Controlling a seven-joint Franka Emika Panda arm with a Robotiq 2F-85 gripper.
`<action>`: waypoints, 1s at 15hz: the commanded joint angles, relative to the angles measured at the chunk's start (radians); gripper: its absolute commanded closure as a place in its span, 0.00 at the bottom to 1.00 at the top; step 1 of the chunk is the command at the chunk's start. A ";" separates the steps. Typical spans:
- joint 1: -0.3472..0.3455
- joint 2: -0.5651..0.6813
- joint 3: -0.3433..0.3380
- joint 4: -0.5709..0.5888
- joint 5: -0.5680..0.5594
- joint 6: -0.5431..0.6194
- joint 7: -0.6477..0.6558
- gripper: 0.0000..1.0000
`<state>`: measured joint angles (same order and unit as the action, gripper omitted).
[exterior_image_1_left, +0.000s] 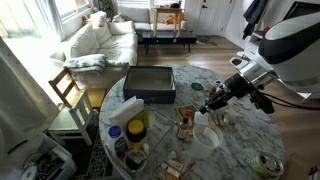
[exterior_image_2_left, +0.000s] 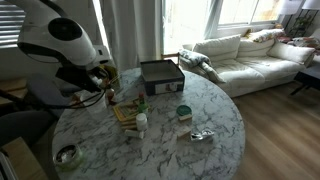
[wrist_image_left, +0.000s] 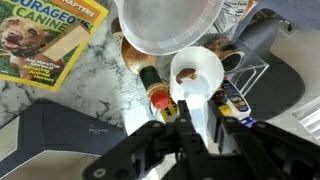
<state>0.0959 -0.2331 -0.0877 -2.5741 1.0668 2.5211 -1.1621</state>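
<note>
— Holding anything, those fingers (wrist_image_left: 172, 128)?

— Yes. They are pinched nearly all the way together on the handle of a white scoop (wrist_image_left: 197, 70), which juts out ahead of them in the wrist view.

— Where is the scoop?

— Up off the marble surface (exterior_image_1_left: 240, 150), near its edge on the arm's side. The cup of the scoop sits right at the rim of a white bowl (wrist_image_left: 170, 22). I cannot tell whether the two touch. Something brown lies in the cup.

— What is around it?

— A children's book (wrist_image_left: 45, 40) with a dog on it lies flat beside the bowl. A small dark bottle (wrist_image_left: 153, 92) stands under the scoop, just beside its handle. In an exterior view a black box (exterior_image_1_left: 150, 83) rests further in on the surface, well apart from the fingers. A pale sofa (exterior_image_2_left: 250, 55) stands off beyond the surface by the windows.
</note>
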 joint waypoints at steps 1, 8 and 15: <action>-0.011 -0.007 -0.005 -0.001 0.079 -0.039 -0.091 0.94; -0.079 -0.066 -0.045 -0.072 0.389 -0.222 -0.559 0.94; -0.173 -0.052 -0.046 -0.137 0.425 -0.392 -0.834 0.94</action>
<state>-0.0471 -0.2715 -0.1378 -2.6699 1.4365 2.1592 -1.8615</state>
